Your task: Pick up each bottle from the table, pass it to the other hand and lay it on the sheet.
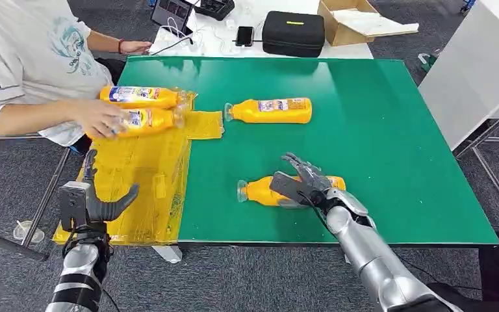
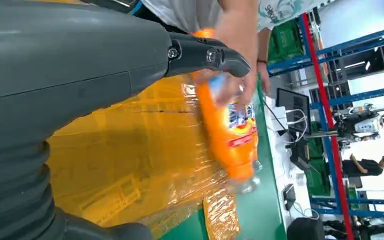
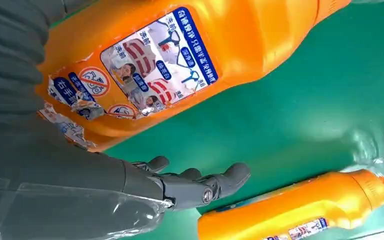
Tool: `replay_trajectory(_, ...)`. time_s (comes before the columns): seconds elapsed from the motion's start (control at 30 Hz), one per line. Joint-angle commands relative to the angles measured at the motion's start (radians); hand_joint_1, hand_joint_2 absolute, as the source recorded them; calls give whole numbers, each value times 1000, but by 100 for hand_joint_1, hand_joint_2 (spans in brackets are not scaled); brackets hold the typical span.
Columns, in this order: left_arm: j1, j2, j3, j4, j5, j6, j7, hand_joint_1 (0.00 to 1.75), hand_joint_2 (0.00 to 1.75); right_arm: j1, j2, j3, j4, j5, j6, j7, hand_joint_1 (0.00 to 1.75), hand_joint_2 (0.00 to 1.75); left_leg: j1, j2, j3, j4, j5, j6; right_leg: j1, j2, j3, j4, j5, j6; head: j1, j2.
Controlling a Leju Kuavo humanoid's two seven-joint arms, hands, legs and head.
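- My right hand is over the near bottle, which lies on its side on the green table. My fingers are spread above it; I cannot tell whether they touch it, and they are not closed round it.
- In my right wrist view that same bottle is just beside my palm, label up, with my fingers stretched out over the green surface.
- My left hand hangs open over the near edge of the yellow sheet, thumb and fingers apart, holding nothing.
- A second bottle lies on its side further out on the table, well apart from both my hands, its cap toward the sheet.
- Two more bottles lie side by side at the far end of the sheet: the far one and the nearer one.
- A person's hand rests on the nearer of those two; my left wrist view shows the same hand on that bottle.
- Behind the table stand a black case and a cardboard box.
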Motion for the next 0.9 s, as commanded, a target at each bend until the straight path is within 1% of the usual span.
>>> replay_trajectory(0.03,-59,14,-37,90,-8,9,4,0,175,-112,-69,106,116,-63,139,-24,0,175,0,0,3,0,-1,1,0,-1,3,0,-1,-1,0,0)
replay_trajectory(0.07,-69,15,-49,105,-25,19,4,0,175,-124,-82,122,125,-80,175,-34,0,175,0,1,7,0,-2,2,1,-1,8,0,-2,-3,0,0)
replay_trajectory(0.1,-73,15,-54,111,-27,22,4,0,175,-130,-87,130,128,-90,187,-40,0,175,0,0,3,1,-1,1,0,-2,3,0,-1,-1,0,0)
replay_trajectory(0.2,-87,9,-70,116,-20,13,4,0,175,-136,-119,145,123,-134,240,-69,0,175,0,-1,2,0,0,1,0,-2,2,0,-1,-1,0,0)
replay_trajectory(0.27,-96,7,-77,123,-18,20,4,0,175,-145,-157,171,102,-155,267,-69,0,175,0,-2,5,0,-1,2,0,-4,6,-1,-2,-1,0,0)
replay_trajectory(0.3,-97,7,-78,124,-13,11,4,0,175,-153,-173,184,98,-162,297,-70,0,175,-1,-2,1,0,0,1,0,-3,2,0,-1,0,0,0)
replay_trajectory(0.37,-103,7,-79,134,-1,0,4,0,175,-192,-259,262,45,-209,376,-43,0,175,-1,-3,3,2,-1,2,0,-4,5,1,-2,-1,0,0)
replay_trajectory(0.4,-107,6,-78,140,2,-3,4,0,175,-211,-301,295,12,-247,402,-26,0,175,-1,-3,1,2,0,2,-1,-4,3,1,-2,-1,0,0)
replay_trajectory(0.43,-110,4,-76,149,3,0,4,0,175,-235,-333,335,-9,-253,424,-11,0,175,-1,-4,2,2,-1,2,-1,-5,4,1,-2,-1,0,0)
replay_trajectory(0.47,-111,3,-75,152,7,-7,4,0,175,-254,-354,340,-25,-275,460,-7,0,175,-2,-3,2,3,-1,3,-1,-5,4,3,-3,-1,-1,0)
replay_trajectory(0.5,-113,2,-74,160,10,-8,4,0,175,-259,-376,362,-57,-293,470,10,0,175,-2,-3,3,3,-2,3,-1,-4,4,2,-3,-1,0,0)
replay_trajectory(0.53,-113,2,-76,161,10,-5,4,0,175,-261,-389,369,-75,-307,477,19,0,175,-2,-2,0,3,0,2,-2,-3,1,2,-1,0,0,0)
replay_trajectory(0.6,-116,-3,-78,173,7,-6,4,0,175,-253,-441,404,-146,-358,494,42,0,175,-3,-4,-1,2,0,3,-3,-3,1,2,-1,1,0,0)
replay_trajectory(0.63,-121,-4,-80,177,8,-14,4,0,175,-251,-451,407,-157,-373,501,43,0,175,-3,-4,1,3,-1,3,-3,-3,3,2,-1,0,0,0)
replay_trajectory(0.67,-119,-5,-84,176,8,-6,4,0,175,-252,-486,443,-199,-398,495,72,0,175,-3,-6,0,2,0,3,-3,-4,2,1,-1,1,0,0)
replay_trajectory(0.7,-119,-5,-84,175,10,-8,4,0,175,-255,-495,455,-206,-408,497,79,0,175,-3,-5,2,2,-1,3,-3,-3,4,1,-1,0,0,0)
replay_trajectory(0.73,-119,-6,-79,177,18,-13,4,0,175,-260,-518,479,-222,-413,504,91,0,175,-3,-5,0,2,0,2,-3,-3,1,1,0,1,0,0)
replay_trajectory(0.83,-122,-8,-75,187,22,-20,4,0,175,-264,-541,502,-237,-420,521,100,0,175,-3,-6,1,2,0,3,-3,-4,3,1,-1,0,0,0)
replay_trajectory(0.87,-122,-11,-72,196,22,-17,4,0,175,-265,-562,531,-257,-412,515,127,0,175,-3,-4,3,2,-1,3,-3,-3,4,1,-1,0,-1,0)
replay_trajectory(0.9,-119,-12,-70,195,23,-19,4,0,175,-265,-567,546,-261,-406,511,137,0,175,-3,-4,0,2,0,2,-3,-2,2,1,0,1,0,0)
